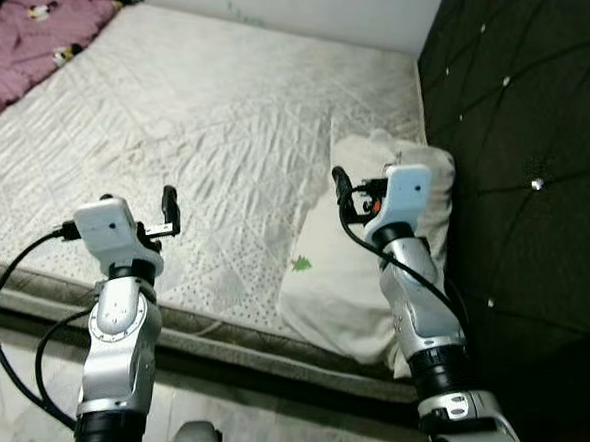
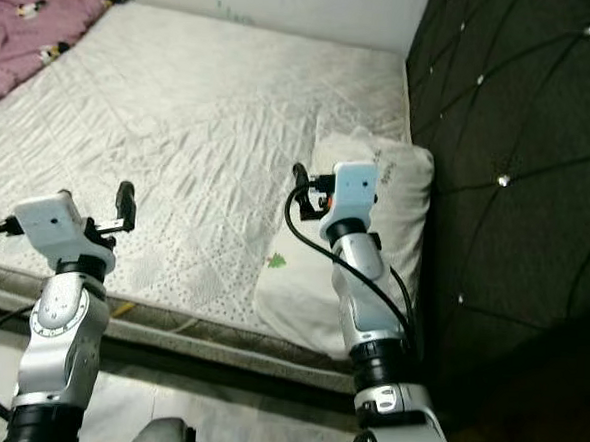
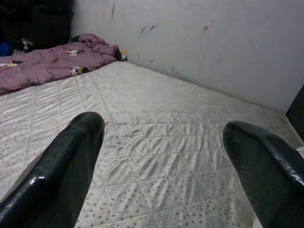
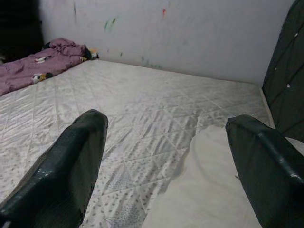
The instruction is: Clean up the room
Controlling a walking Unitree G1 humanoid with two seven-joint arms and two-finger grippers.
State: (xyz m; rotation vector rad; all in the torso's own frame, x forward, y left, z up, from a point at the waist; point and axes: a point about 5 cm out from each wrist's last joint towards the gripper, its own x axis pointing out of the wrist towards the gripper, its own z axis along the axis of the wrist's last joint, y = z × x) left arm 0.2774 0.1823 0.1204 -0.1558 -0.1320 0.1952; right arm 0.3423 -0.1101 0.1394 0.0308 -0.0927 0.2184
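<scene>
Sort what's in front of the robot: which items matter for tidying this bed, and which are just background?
For the job:
white pillow, lying at the headboard end
purple blanket, bunched at the far corner
left gripper and right gripper, both open above the mattress

Background:
dark tufted headboard
marked white wall

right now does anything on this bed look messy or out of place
Yes. A purple blanket lies crumpled at the far left corner of the bare mattress, and the white pillow sits askew, overhanging the mattress's near edge by the dark headboard.
</scene>
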